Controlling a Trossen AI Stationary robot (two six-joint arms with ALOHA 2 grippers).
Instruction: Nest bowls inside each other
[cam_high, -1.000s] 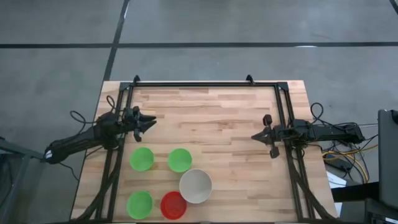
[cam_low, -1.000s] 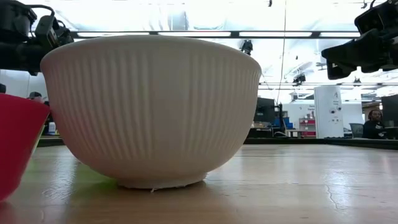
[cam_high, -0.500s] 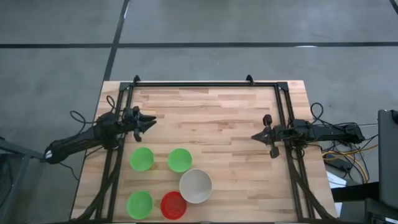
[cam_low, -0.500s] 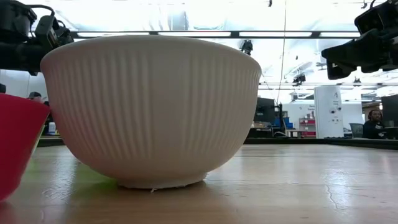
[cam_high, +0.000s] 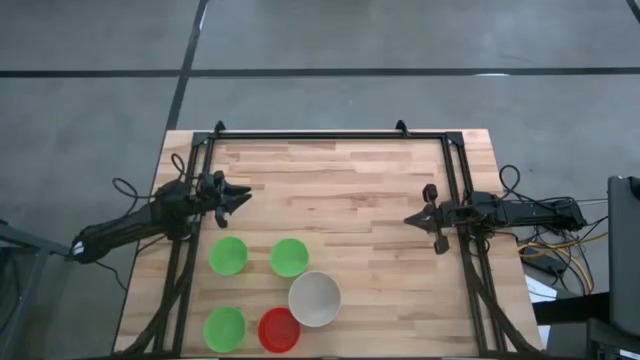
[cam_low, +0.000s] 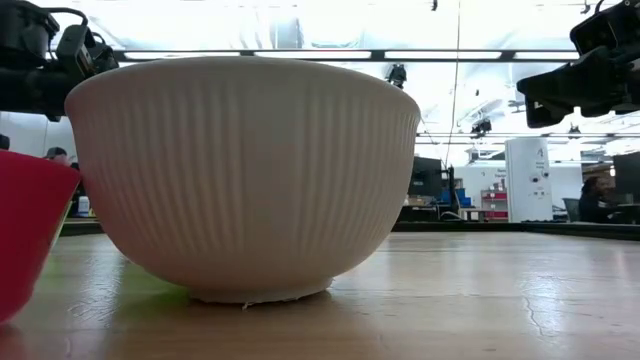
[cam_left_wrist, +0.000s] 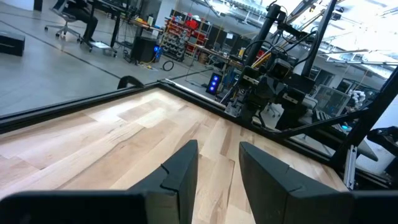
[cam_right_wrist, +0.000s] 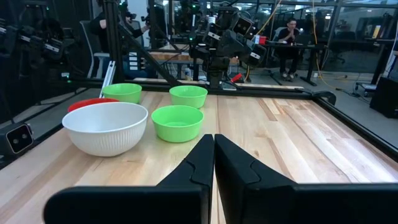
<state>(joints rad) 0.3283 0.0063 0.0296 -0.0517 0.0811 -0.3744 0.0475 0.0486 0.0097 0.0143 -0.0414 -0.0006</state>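
Note:
Five bowls stand upright on their bases in the table's near left part, all apart from one another. Two green bowls (cam_high: 227, 255) (cam_high: 289, 257) stand side by side. Nearer the front edge are a third green one (cam_high: 224, 328), a red one (cam_high: 279, 330) and a larger ribbed white one (cam_high: 315, 298). My left gripper (cam_high: 240, 195) hovers level at the left rail, beyond the bowls, open with nothing between its fingers (cam_left_wrist: 217, 149). My right gripper (cam_high: 412, 218) hovers level at the right rail, shut and empty (cam_right_wrist: 214, 138).
Black frame rails (cam_high: 330, 135) run along the table's far, left and right sides. Cables (cam_high: 555, 250) lie off the right edge. Bare wood (cam_high: 340, 190) fills the middle and far half between the two arms. In the low view the white bowl (cam_low: 245, 175) fills most of the picture.

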